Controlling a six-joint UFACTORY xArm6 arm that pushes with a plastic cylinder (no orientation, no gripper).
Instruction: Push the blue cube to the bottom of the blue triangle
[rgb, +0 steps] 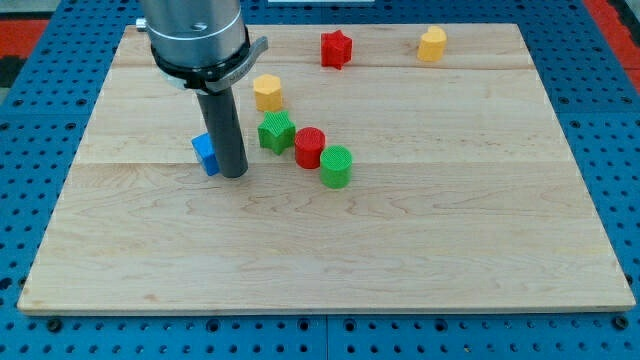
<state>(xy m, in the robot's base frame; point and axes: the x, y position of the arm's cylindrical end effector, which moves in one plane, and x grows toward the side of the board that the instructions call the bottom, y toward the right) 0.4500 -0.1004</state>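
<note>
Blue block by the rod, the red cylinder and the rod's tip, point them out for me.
Blue block (205, 153), camera view, its visible left part.
Red cylinder (309, 147), camera view, its side.
My tip (233, 175), camera view, rod's very end, right against the blue block.

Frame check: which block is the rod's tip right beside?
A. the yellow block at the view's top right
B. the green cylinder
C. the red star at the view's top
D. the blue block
D: my tip stands right against the blue block, on its right in the view, while the green cylinder and the top blocks sit well away.
</note>
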